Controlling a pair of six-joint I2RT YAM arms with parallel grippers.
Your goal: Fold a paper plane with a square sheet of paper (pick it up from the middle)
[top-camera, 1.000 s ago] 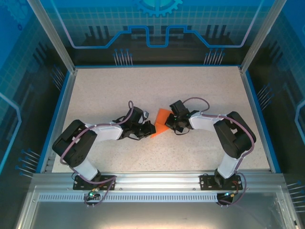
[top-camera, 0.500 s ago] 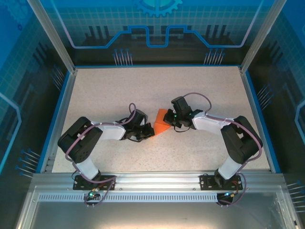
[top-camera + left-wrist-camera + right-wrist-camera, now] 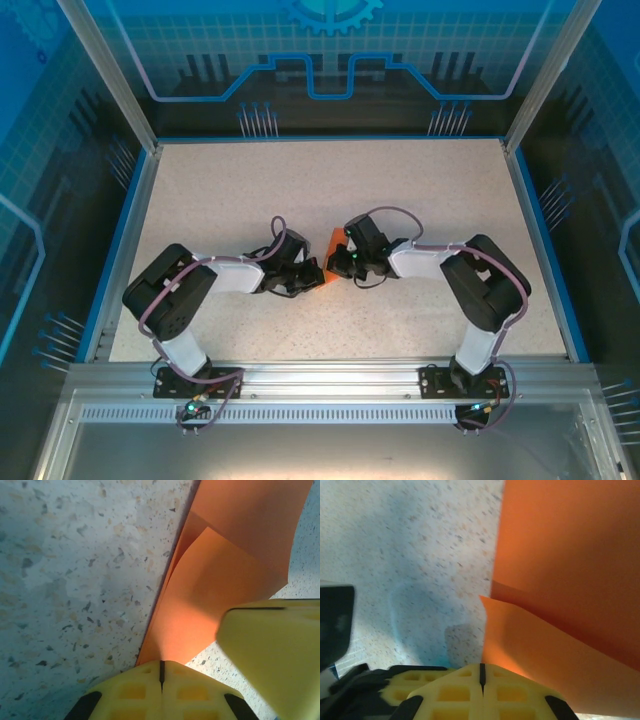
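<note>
Since both sets of pads are pressed together with no gap showing, start there. The left gripper point(image 3: 161, 666) has its yellow pads point(image 3: 135, 687) closed right where the near corner of the orange paper point(image 3: 225, 575) tapers in, so it looks like it's pinching that corner. The right gripper point(image 3: 481, 671) is closed too, its tips right at the paper's edge, but I honestly can't tell whether any paper is between them or whether they're just touching the sheet.

The paper already has layers. You can see one flap lying over another, with a fold line running away from the left gripper's pinch. It's no flat square anymore, and no dart either, so I'd call this an early-to-middle fold, probably with a crease being set or a flap being lined up.

From above, both wrists crowd over the paper and hide most of it. The left one comes in from the paper's left, the right one from its right. The paper lies on the speckled table point(image 3: 300, 180).

For the next move, I'd guess you need one gripper to anchor the paper while the other drags along the fold. Go slowly, since thin paper buckles easily.
</note>
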